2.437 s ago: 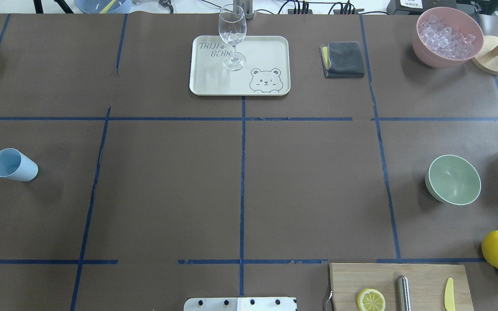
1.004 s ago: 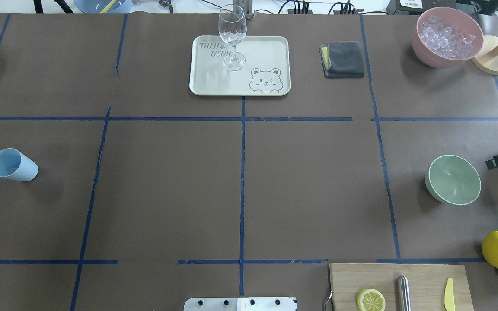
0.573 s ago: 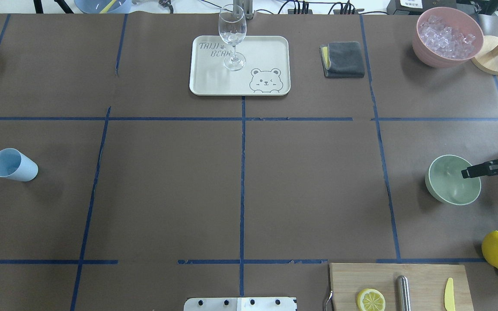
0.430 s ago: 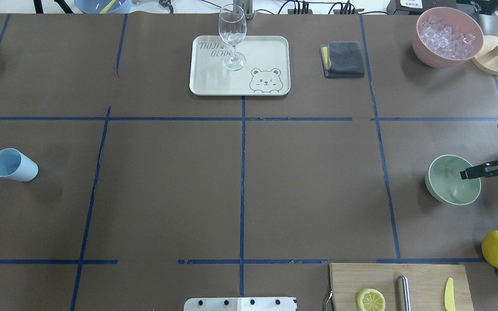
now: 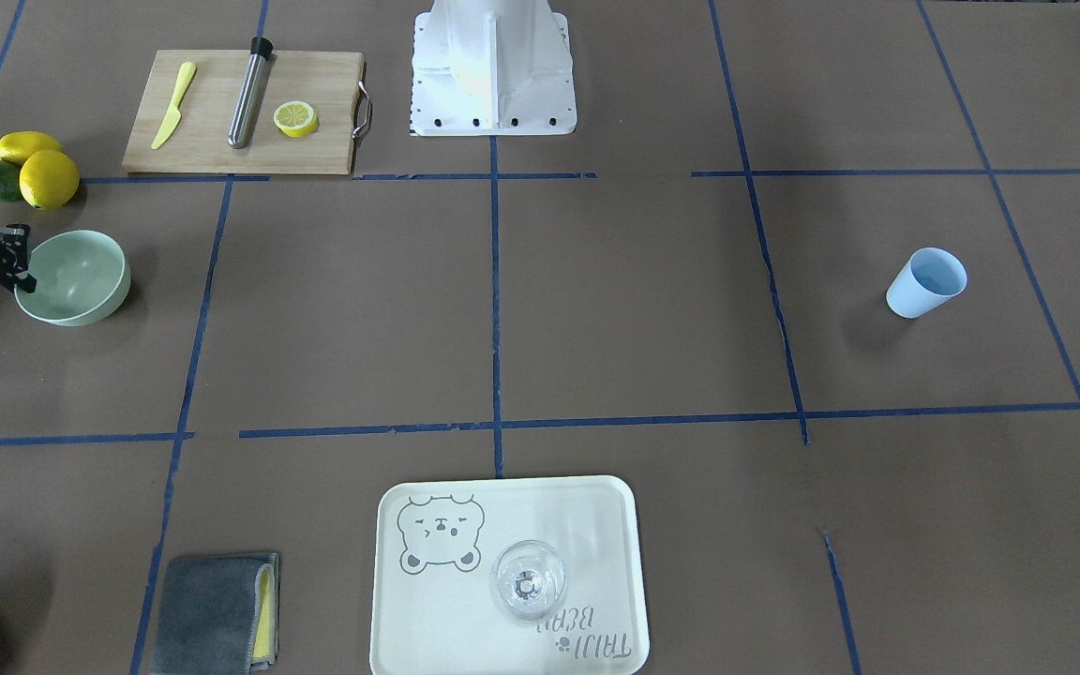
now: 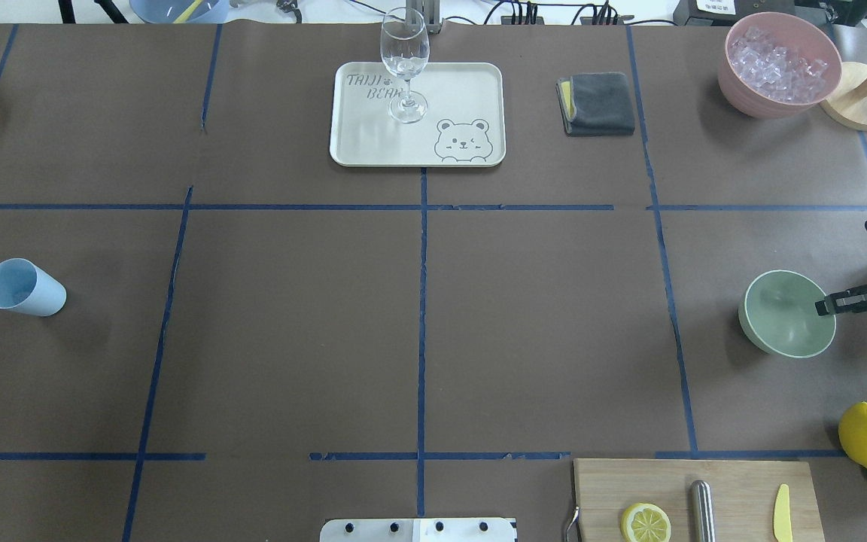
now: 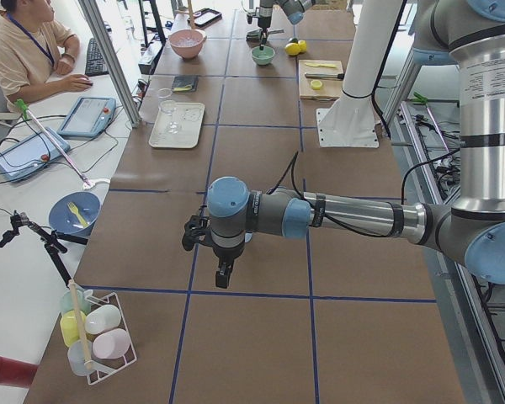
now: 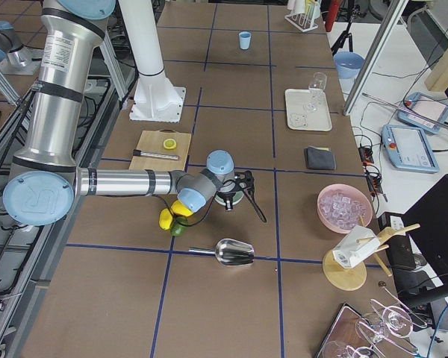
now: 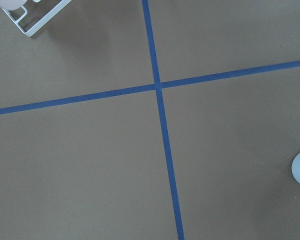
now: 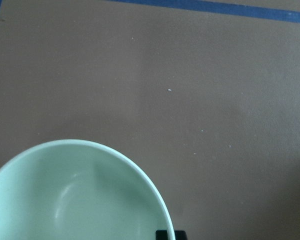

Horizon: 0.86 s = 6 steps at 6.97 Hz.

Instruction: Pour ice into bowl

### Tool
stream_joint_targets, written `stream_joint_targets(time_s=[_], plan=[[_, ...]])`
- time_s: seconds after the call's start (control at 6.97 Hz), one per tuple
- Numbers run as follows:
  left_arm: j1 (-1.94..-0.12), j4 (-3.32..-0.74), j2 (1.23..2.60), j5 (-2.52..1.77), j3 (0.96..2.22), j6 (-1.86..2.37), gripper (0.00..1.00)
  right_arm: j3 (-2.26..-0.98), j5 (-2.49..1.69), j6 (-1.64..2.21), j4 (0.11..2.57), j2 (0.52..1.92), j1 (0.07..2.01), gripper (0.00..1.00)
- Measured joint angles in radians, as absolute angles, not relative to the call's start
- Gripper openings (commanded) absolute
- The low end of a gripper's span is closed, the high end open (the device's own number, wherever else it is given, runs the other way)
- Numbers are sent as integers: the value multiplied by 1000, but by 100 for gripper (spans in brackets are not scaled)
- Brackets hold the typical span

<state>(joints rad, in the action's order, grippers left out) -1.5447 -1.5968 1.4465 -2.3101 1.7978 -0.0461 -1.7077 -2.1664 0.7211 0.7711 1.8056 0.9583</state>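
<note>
Mint bowl (image 6: 776, 324) is sitting empty on the table's (image 6: 539, 301) right side, with the ice (image 6: 778, 64) piled in the pink bowl (image 6: 736, 89) beyond it. Right gripper (image 6: 844, 266) is hovering at the mint bowl's outer rim, jaws closing, one finger (image 6: 844, 302) poking over the edge.

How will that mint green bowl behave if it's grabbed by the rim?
The bowl is empty and looks rigid, so probably stiff and light. Its smooth, curved wall may slip in a pinch. Held by one side of the rim, it would likely tilt.
</note>
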Motion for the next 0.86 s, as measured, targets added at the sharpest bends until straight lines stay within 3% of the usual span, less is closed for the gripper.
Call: stream_joint_targets(time_s=[0.43,0.86], plan=[[-1545,-1598,1447,-2310,1799,-46,100,-1790,-2217,790,878,1715,956,0],[-1545,-1598,1448,-2310,1800,-45,100,-1854,-2210,1039,1249,1326,871,0]])
